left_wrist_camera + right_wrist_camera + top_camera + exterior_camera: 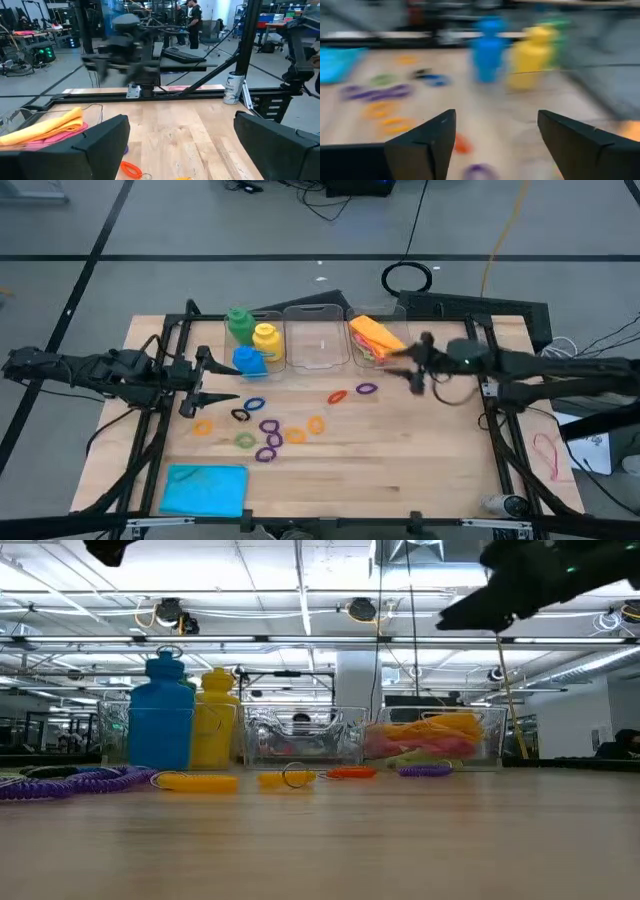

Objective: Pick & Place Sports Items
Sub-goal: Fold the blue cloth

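Observation:
Green [238, 323], yellow [265, 340] and blue [250, 361] bottles stand upright at the leftmost clear bin [276, 318]; whether they are inside it I cannot tell. Orange and pink cloths [374, 335] lie piled in the rightmost bin. A blue cloth [205, 488] lies flat near the front left. Several small rings [270, 432] are scattered mid-table. My left gripper [222, 378] hovers open at the left, level, nothing between its fingers [100, 145]. My right gripper [408, 366] hangs open and blurred beside the cloth bin, also with nothing between its fingers [427, 140].
An empty clear bin [322, 338] stands in the middle at the back. A purple ring [367, 390] and an orange ring [337, 395] lie nearest my right gripper. Black frame rails [495, 440] run along both sides. Bare wood [400, 470] lies at the front right.

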Controlling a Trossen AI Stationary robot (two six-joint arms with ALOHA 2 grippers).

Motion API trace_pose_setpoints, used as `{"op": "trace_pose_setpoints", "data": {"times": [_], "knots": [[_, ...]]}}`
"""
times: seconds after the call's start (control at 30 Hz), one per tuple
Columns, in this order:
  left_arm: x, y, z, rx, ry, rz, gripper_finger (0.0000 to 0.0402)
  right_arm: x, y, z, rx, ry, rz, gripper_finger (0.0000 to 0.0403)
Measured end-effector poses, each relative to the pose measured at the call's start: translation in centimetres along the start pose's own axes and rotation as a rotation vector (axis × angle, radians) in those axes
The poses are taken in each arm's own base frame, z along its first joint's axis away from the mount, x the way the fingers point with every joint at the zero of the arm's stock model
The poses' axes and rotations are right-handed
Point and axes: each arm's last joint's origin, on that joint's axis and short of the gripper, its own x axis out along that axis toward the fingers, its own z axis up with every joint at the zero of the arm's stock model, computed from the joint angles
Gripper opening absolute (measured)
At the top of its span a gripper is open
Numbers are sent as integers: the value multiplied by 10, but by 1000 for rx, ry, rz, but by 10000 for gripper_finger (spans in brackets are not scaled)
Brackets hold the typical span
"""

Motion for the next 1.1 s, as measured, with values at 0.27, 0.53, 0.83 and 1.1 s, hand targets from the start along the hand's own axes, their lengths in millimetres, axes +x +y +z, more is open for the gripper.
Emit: {"op": "trace_pose_setpoints", "data": {"times": [0.27,0.53,0.83,1.1], "knots": [[0,0,0,0,0,1,296,-6,40,-28,-34,-99,363,166],[0,0,0,-6,-3,0,296,-10,51,-48,10,-175,443,131],[1,0,18,-33,-186,0,296,-14,50,-67,112,-121,453,103],[0,1,23,-83,-242,18,296,-18,49,-67,108,-165,453,86]]}}
